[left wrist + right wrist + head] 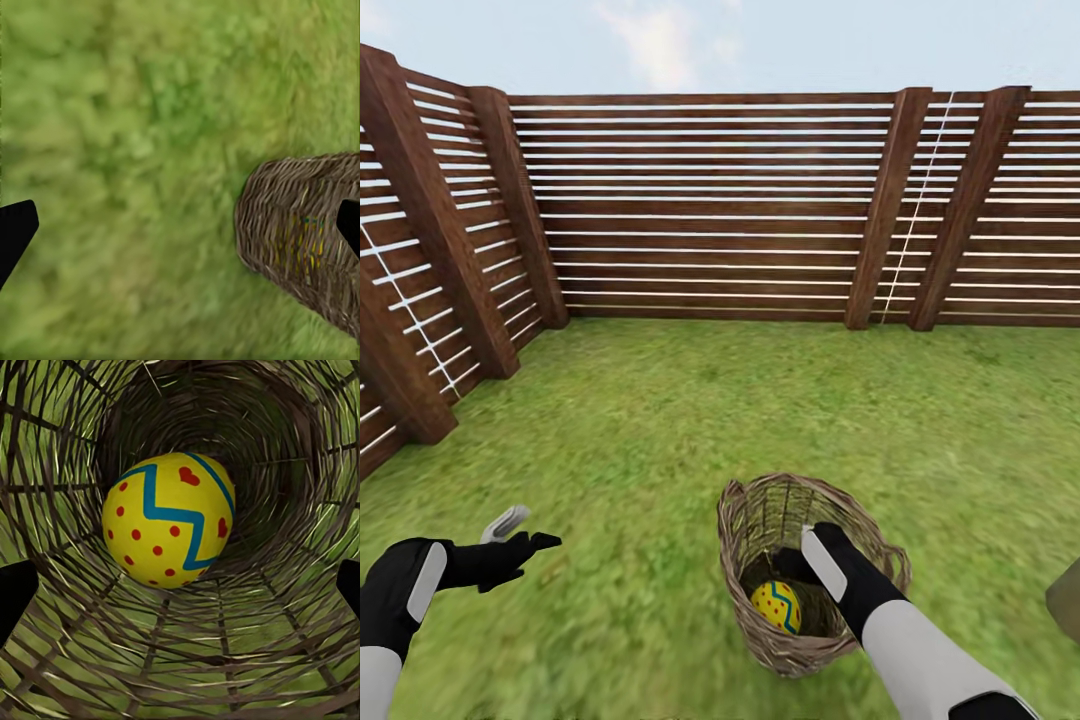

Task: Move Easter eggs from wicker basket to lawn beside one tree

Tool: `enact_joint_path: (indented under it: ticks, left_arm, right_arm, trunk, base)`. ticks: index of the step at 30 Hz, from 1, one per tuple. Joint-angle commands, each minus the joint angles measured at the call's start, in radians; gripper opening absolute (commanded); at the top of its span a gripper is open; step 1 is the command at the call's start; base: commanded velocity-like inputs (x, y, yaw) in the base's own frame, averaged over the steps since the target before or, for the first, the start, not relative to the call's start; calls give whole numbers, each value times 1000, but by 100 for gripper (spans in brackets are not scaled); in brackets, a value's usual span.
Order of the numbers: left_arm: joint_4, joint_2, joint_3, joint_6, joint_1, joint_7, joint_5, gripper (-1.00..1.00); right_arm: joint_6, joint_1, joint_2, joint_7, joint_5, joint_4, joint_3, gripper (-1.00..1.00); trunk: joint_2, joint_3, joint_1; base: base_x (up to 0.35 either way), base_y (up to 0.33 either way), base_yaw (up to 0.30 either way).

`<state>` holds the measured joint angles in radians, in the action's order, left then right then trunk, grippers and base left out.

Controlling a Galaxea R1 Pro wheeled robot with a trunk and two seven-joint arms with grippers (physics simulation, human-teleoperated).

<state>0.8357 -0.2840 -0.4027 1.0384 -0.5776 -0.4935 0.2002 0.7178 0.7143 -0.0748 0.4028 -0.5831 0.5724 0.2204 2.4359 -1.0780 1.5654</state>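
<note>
The wicker basket (735,520) stands on the lawn (660,420) just in front of me, leaning a little. One yellow Easter egg (776,606) with red dots and a blue zigzag lies at its bottom; the other two eggs are out of view. My right gripper (788,566) reaches down inside the basket, open, and its wrist view shows the egg (169,521) just ahead against the woven wall (225,645), untouched. My left gripper (525,532) hovers open over the grass to the left of the basket (285,225), holding nothing.
A dark brown slatted fence (710,200) closes the lawn ahead and on the left, forming a corner. A pale brownish shape (1066,600) pokes in at the right edge, close to the basket. Open grass lies between the basket and the fence.
</note>
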Motion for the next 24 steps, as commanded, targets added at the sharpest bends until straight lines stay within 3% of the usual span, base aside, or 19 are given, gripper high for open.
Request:
enact_joint_path:
  ticks: [1, 9, 21, 24]
  left_arm:
    - [0, 0, -3, 6, -1, -2, 1, 100]
    - [0, 0, -2, 6, -1, -2, 1, 100]
    - [0, 0, -2, 7, -1, -2, 1, 100]
    - [0, 0, -2, 6, -1, -2, 1, 100]
  right_arm:
    - [2, 1, 1, 9, -11, 2, 4, 100]
    - [3, 1, 0, 10, -12, 7, -1, 100]
    - [5, 2, 0, 10, -14, 7, -6, 100]
    - [6, 2, 1, 10, -14, 7, -6, 100]
  trunk:
    - [8, -4, 4]
    - [64, -29, 34]
    - [67, -91, 40]
    - [67, -96, 40]
  base:
    - [0, 0, 0]
    - [0, 0, 0]
    - [0, 0, 0]
    - [0, 0, 0]
